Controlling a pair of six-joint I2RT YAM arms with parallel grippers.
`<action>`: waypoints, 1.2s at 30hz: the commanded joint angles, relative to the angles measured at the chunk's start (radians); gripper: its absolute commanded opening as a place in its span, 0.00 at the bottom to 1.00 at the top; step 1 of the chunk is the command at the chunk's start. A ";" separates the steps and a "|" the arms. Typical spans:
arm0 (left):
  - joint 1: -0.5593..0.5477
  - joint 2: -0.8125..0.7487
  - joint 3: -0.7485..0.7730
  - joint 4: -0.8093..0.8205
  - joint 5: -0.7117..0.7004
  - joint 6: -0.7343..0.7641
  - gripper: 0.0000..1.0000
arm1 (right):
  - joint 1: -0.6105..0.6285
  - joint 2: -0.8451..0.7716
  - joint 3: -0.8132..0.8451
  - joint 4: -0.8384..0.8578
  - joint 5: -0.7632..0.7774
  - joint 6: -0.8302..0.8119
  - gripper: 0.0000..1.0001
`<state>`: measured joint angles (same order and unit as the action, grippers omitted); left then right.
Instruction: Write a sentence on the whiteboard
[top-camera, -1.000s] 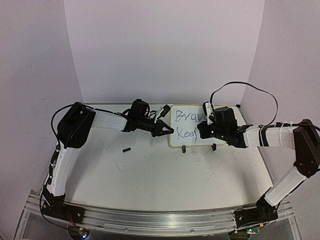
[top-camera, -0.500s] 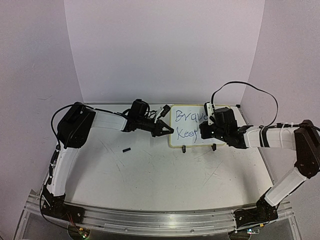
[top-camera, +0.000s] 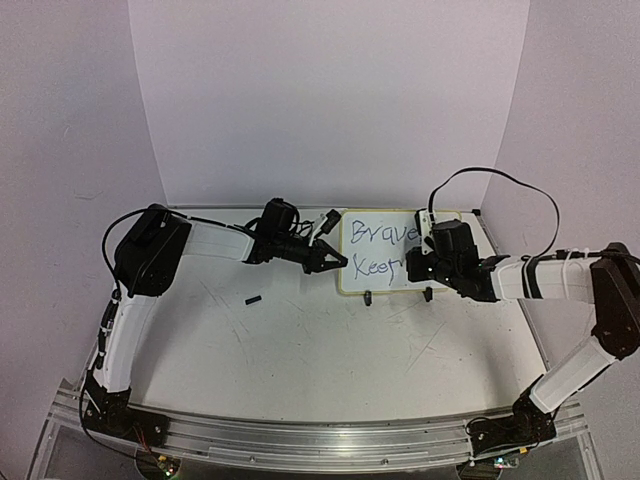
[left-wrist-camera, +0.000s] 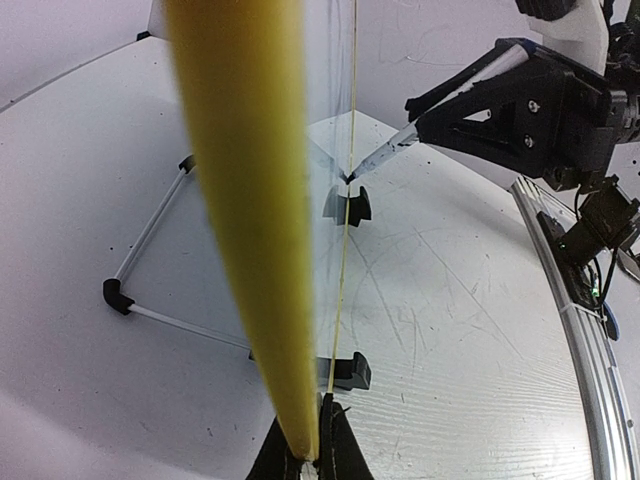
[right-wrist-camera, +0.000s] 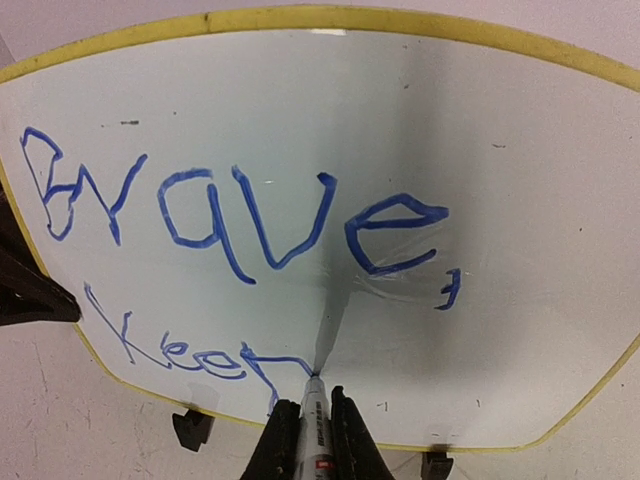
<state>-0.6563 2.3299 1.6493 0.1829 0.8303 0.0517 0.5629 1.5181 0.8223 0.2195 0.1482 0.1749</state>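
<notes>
The whiteboard (top-camera: 375, 250) stands upright on two black clip feet at the table's back. It has a cream-yellow rim and blue writing, "Brave," above "Keep". My left gripper (top-camera: 337, 262) is shut on the board's left edge (left-wrist-camera: 250, 200), its fingertips (left-wrist-camera: 312, 455) pinching the yellow rim. A marker (right-wrist-camera: 316, 405) sits in my right gripper (right-wrist-camera: 318, 435), which is shut on it. The marker's tip touches the board at the end of the last blue stroke on the lower line. In the left wrist view, the right gripper (left-wrist-camera: 520, 100) and the marker tip meet the board's face from the right.
A small black cap (top-camera: 253, 299) lies on the scratched tabletop, left of centre. Behind the board, a wire stand (left-wrist-camera: 150, 230) rests on the table. The clip feet (top-camera: 368, 297) (top-camera: 428, 294) stick out in front of the board. White walls close in the back and sides.
My right gripper has moved right along the lower line with the marker, lengthening the blue stroke. The left arm and the board have stayed still.
</notes>
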 joint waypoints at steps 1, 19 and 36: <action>0.012 0.031 -0.007 -0.145 -0.160 0.073 0.00 | -0.014 -0.007 -0.016 0.022 0.013 0.008 0.00; 0.011 0.033 -0.008 -0.148 -0.160 0.074 0.00 | -0.003 0.019 0.040 0.072 -0.111 0.047 0.00; 0.014 0.039 0.003 -0.149 -0.172 0.071 0.00 | -0.071 -0.192 -0.073 0.094 -0.101 -0.060 0.00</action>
<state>-0.6563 2.3299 1.6497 0.1825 0.8299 0.0536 0.4896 1.3682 0.7879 0.2359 0.0551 0.1642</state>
